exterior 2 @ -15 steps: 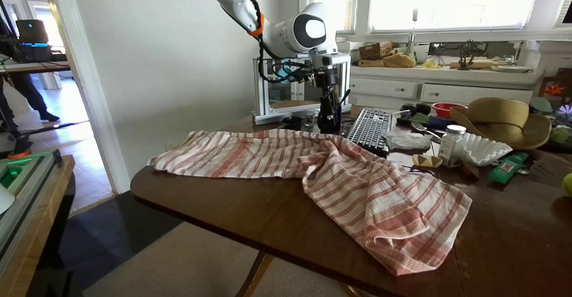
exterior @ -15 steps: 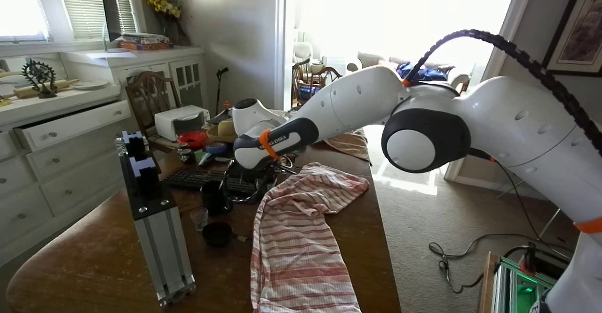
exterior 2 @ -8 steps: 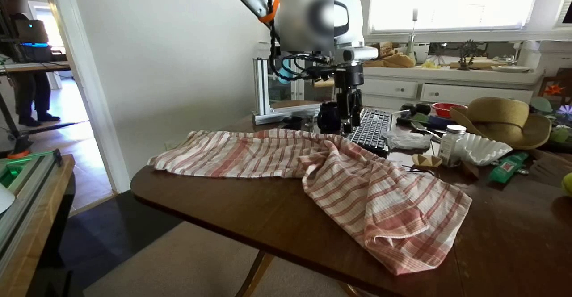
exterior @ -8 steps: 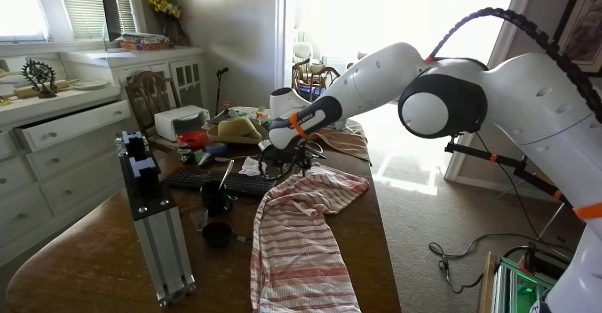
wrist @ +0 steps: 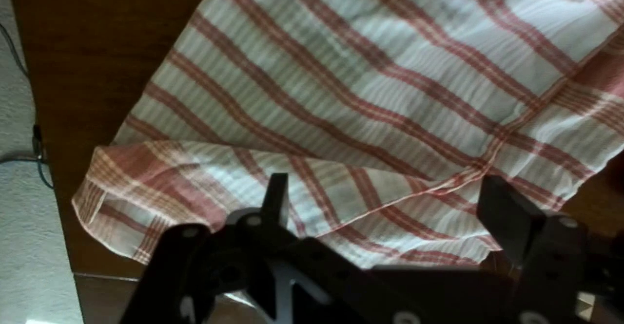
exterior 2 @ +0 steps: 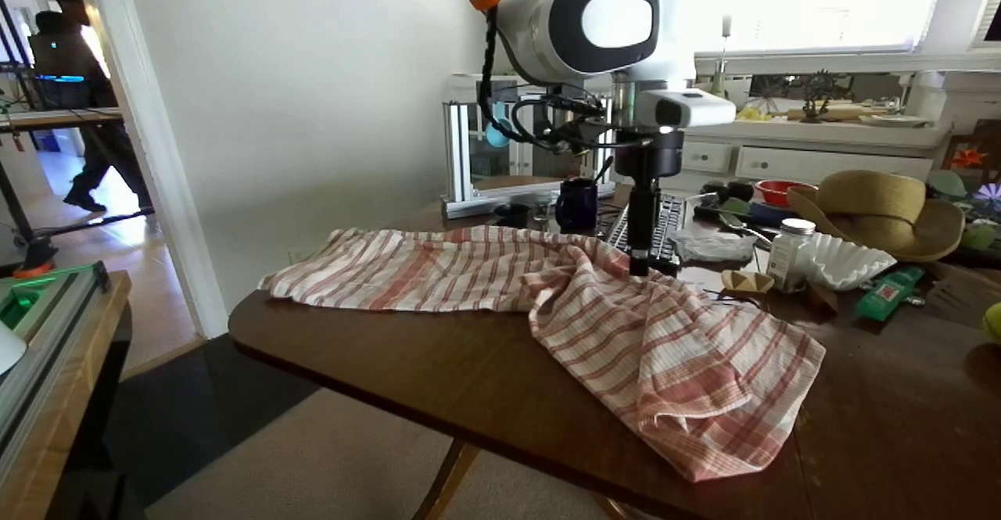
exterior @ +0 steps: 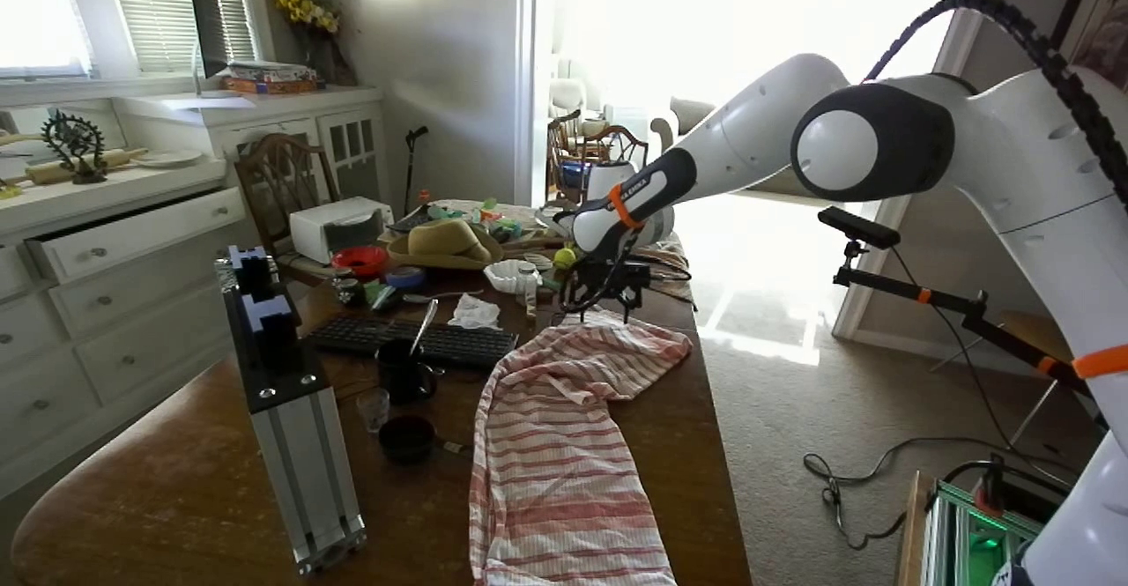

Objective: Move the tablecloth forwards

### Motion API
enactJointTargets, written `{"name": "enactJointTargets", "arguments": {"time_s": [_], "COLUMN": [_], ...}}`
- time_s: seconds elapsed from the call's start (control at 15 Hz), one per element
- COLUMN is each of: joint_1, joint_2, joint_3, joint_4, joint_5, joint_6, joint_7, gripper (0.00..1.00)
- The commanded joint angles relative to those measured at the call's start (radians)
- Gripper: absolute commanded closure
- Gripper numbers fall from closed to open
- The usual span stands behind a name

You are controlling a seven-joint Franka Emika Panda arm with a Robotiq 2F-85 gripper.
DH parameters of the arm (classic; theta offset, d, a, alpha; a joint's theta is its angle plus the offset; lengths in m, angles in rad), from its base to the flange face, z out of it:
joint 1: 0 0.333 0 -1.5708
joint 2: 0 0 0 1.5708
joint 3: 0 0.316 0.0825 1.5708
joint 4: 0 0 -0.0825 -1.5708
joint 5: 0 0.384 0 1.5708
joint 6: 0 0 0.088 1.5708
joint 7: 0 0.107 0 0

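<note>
Daylight overexposes the wide white-framed window (exterior 2: 805,4); the wrist view is dim, its dark brown wooden surface (wrist: 97,31) deeply shadowed.

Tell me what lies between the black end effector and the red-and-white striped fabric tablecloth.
Nothing shows between the open end effector and the tablecloth in the wrist view; contact is unclear.

Tablecloth (exterior 2: 579,293): red and white stripes. Gripper (wrist: 385,186): black. Arm (exterior: 758,119): white, 2 orange bands (exterior: 622,207). Hat (exterior 2: 868,199): tan.
</note>
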Motion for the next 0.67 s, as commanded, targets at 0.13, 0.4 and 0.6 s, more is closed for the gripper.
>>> {"name": "enactJointTargets", "arguments": {"time_s": [0.13, 0.4, 0.6], "joint_1": [-0.077, -0.053, -0.045], "joint_2": [0.033, 0.010, 0.010], "joint_3": [-0.008, -0.048, -0.049], "joint_4": [0.082, 0.055, 0.054], "joint_5": [0.025, 0.029, 0.028], "joint_6": [-0.020, -0.005, -0.004], "joint_7": [-0.403, -0.374, -0.372], "gripper": [0.00, 0.00, 0.00]}}
